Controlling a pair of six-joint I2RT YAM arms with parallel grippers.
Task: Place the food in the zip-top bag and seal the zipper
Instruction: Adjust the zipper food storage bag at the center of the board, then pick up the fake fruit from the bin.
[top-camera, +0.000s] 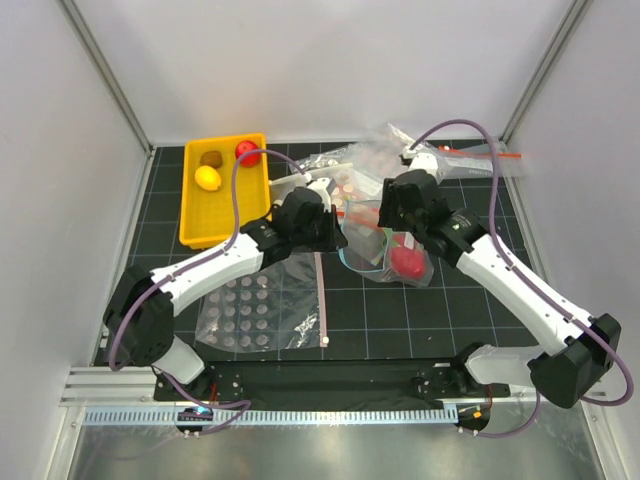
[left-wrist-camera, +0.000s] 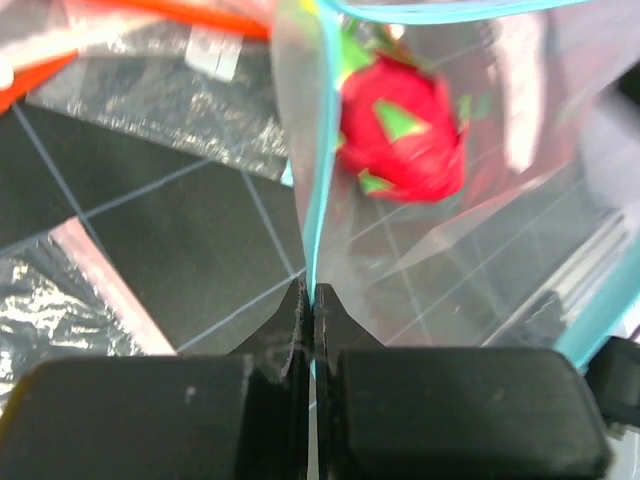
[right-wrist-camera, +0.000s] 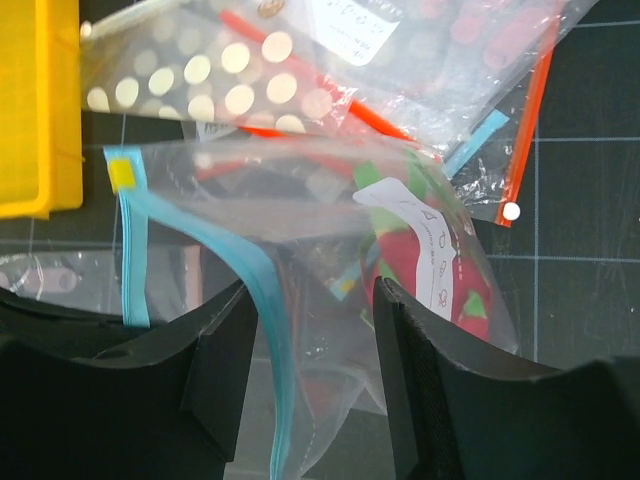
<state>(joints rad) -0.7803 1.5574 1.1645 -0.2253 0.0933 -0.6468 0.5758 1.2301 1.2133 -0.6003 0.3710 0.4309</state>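
In the left wrist view alone, left gripper (left-wrist-camera: 310, 295) pinches the zipper (left-wrist-camera: 318, 200) (right gripper (right-wrist-camera: 315, 300) gapes).

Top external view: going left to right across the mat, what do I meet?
Yellow tray → left gripper → zip-top bag with the pink-red fruit inside → bag with the red-orange strip.

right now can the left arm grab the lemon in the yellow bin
Probably not yet: the left gripper is shut on the bag at its blue edge. The lemon lies uncovered in the bin.
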